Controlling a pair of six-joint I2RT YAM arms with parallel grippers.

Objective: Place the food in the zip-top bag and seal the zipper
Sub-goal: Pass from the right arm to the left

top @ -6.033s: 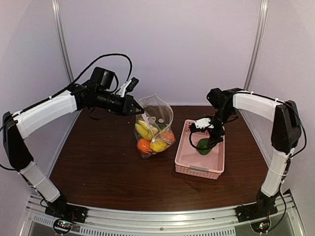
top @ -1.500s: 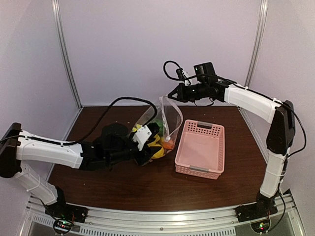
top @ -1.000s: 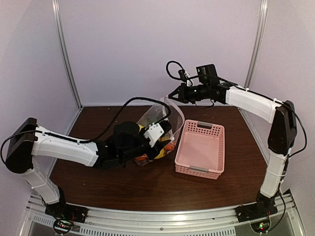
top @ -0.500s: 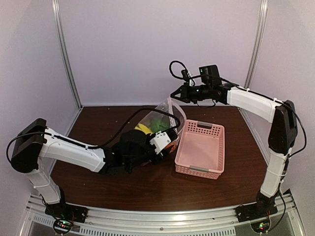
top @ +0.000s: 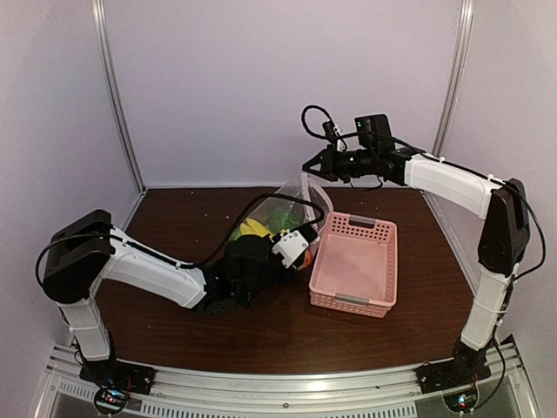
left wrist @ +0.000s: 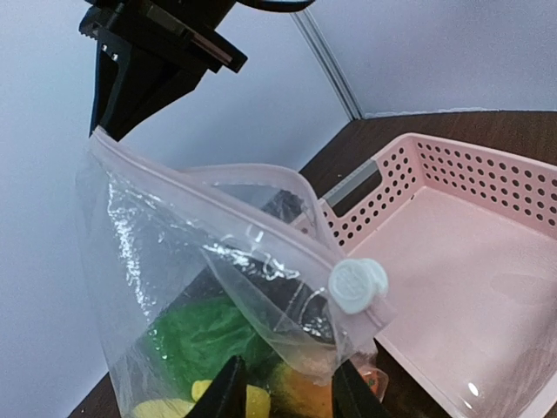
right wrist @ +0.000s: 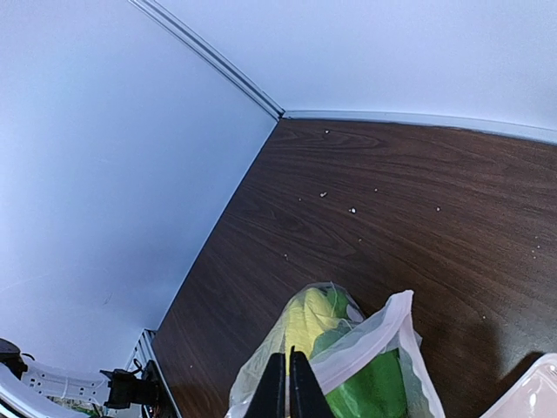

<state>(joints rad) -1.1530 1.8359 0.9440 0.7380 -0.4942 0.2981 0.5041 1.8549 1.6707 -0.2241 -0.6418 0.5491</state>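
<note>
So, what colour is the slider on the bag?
White. The left wrist view shows the slider best.

Both arms are built alike. The left arm (top: 148, 266) and right arm (top: 448, 178) have smooth white shells on the long links, with matte black joints and wrist housings. A thin black cable (top: 315, 117) loops off the right wrist, and a second black cable (top: 261, 200) runs above the left forearm. I see black fingers on the left gripper (left wrist: 287, 392) and right gripper (right wrist: 287, 383). The black bases (top: 111, 396) show small lit indicators.
</note>
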